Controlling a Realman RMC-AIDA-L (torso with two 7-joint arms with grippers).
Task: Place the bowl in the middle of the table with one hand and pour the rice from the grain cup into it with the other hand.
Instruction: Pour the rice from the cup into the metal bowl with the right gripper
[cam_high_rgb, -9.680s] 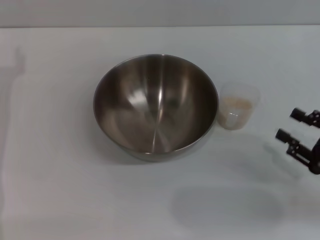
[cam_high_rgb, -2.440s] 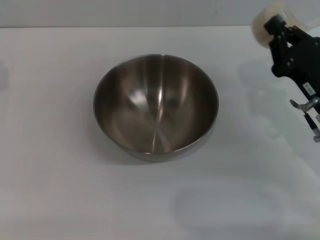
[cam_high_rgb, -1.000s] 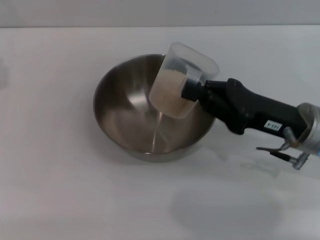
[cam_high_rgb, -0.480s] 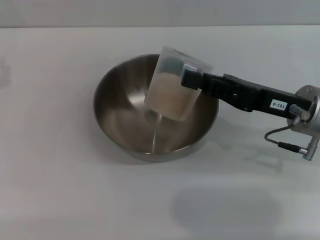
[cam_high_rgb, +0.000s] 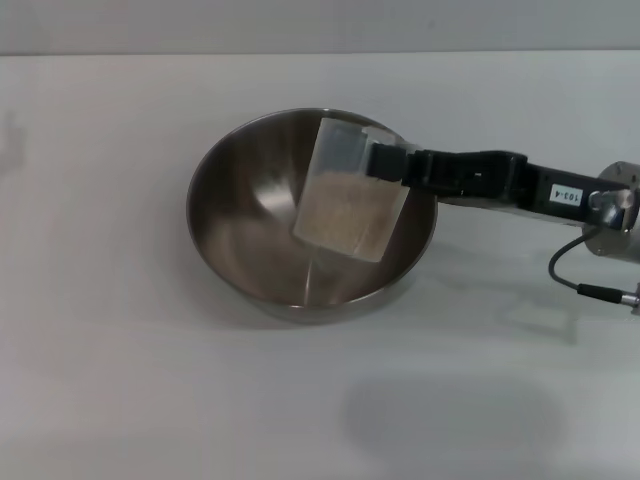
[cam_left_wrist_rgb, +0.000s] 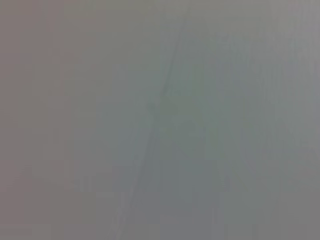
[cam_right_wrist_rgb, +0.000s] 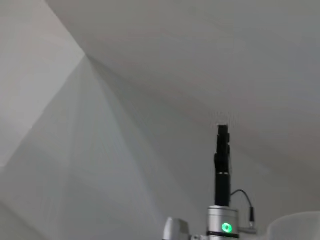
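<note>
Bowl (cam_high_rgb: 262, 225): I see it sitting upright near the middle of the tabletop (cam_high_rgb: 110, 360), wide steel rim facing up, inside bare where it shows.
Cup (cam_high_rgb: 350, 195): I have it held above the bowl's right half, tipped well over, its rim toward the bowl's far right edge and its base lower, toward the bowl's middle.
Rice (cam_high_rgb: 340, 212): pale grains lying inside the tilted cup, filling its lower part; I can't make out any in the bowl.
Right gripper (cam_high_rgb: 385, 162): I read it as pinching the cup at the rim, black fingers reaching in from the right over the bowl's edge, with the labelled black body and silver wrist trailing off to the right.
Left gripper: I can't find it in the head view, and its wrist camera gives me only a flat grey blur.
Right wrist view: I see a dark upright arm with a green light (cam_right_wrist_rgb: 226, 228), far off.
</note>
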